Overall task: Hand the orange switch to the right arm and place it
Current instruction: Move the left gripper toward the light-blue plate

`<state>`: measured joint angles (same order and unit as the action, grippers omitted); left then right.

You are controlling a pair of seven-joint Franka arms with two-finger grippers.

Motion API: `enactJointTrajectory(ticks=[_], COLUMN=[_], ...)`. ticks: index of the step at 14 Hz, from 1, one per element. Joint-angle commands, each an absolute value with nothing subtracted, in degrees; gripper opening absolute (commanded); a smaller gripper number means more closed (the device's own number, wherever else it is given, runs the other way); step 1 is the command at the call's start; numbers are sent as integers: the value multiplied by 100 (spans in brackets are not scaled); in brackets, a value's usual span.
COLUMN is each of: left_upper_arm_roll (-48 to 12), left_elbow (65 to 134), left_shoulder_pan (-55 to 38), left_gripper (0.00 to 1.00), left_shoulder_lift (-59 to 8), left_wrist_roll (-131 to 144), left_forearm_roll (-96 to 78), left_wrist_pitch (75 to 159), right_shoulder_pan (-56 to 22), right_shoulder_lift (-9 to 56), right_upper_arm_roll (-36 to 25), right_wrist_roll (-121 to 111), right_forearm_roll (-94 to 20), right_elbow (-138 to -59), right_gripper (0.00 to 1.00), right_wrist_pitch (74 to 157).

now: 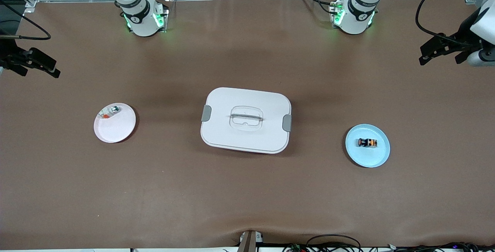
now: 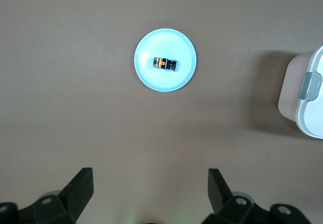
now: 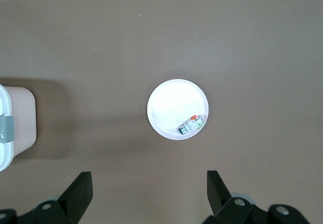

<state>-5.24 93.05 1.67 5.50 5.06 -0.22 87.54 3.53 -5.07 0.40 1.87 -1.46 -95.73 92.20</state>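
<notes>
On its round blue plate (image 1: 377, 159) lies the boxy orange switch (image 1: 367, 143); both grippers (image 2: 150, 186) (image 3: 149, 186) gape wide.

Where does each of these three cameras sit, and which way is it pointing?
Front view: high across the table, facing both arm bases; left gripper and right gripper hang at the table's ends.
Left wrist view: looks down past open black fingers at the orange switch on a pale blue plate.
Right wrist view: looks down past open fingers at a white plate.
Both wrist views share the white lidded box.
</notes>
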Motion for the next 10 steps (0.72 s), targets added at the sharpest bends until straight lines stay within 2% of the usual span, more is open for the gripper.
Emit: enactJointTrajectory(ticks=[1,6,10], left_upper_arm_roll=[-545,-545,-536], left_elbow=[9158,9106,9105], left_shoulder_pan=[184,193,202], left_gripper=[100,100,100], left_shoulder_lift=[475,308,-253], left_wrist_roll=[510,492,457], left_forearm_roll=[62,88,88], left_wrist_pitch=[8640,8640,8710], right_shoulder_pan=[439,457,448], right_shoulder_lift=[-615,-598,-580], right_upper_arm_roll=[114,114,114], right_wrist_roll=[228,185,220], right_forearm_roll=[-88,-88,-97], right_elbow=[-9642,-9581,-9510], right_gripper=[100,100,100], right_wrist_pitch=[9202,9193,9088])
